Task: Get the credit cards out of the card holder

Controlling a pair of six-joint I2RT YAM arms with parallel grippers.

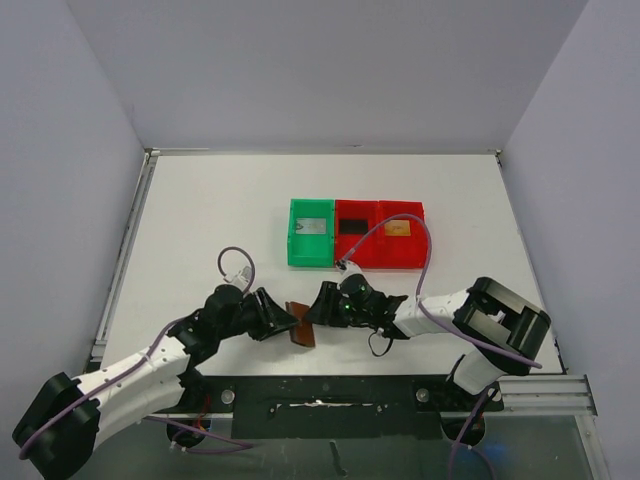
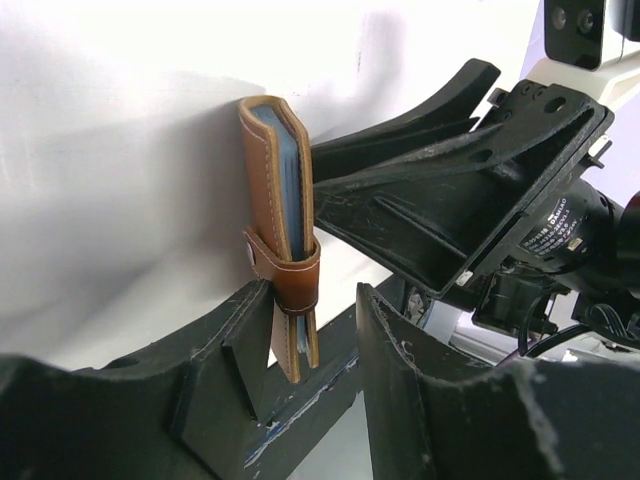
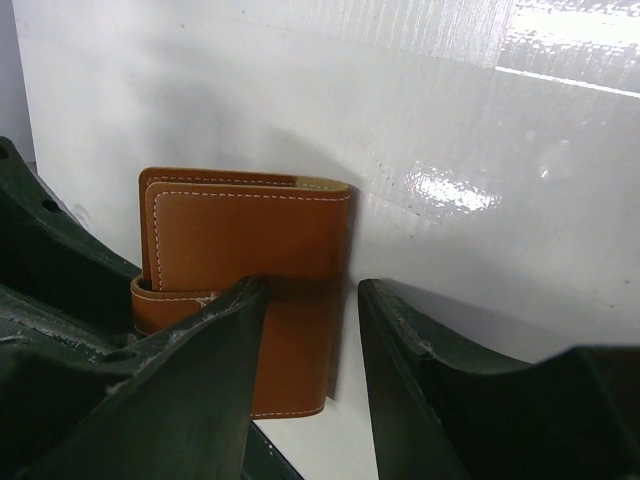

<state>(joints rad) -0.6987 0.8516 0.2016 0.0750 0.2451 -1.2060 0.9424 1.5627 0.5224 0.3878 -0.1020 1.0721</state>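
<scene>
The card holder [image 1: 301, 326], a brown leather wallet held closed by its tab, stands on edge near the table's front between my two grippers. In the left wrist view the card holder [image 2: 280, 190] has its lower end between the fingers of my left gripper [image 2: 313, 300]. It rests against one finger and a gap shows to the other. My left gripper [image 1: 283, 318] is open. My right gripper [image 3: 310, 290] is open beside the flat face of the card holder [image 3: 250, 240], gripping nothing. A pale grey card [image 1: 313, 226], a black card [image 1: 352, 227] and a golden-orange card [image 1: 398, 229] lie in the trays.
A green tray [image 1: 293, 250] and a red two-compartment tray [image 1: 378, 264] stand side by side behind the grippers. The right gripper [image 1: 318, 306] is almost tip to tip with the left one. A black rail [image 1: 330, 395] runs along the table's near edge.
</scene>
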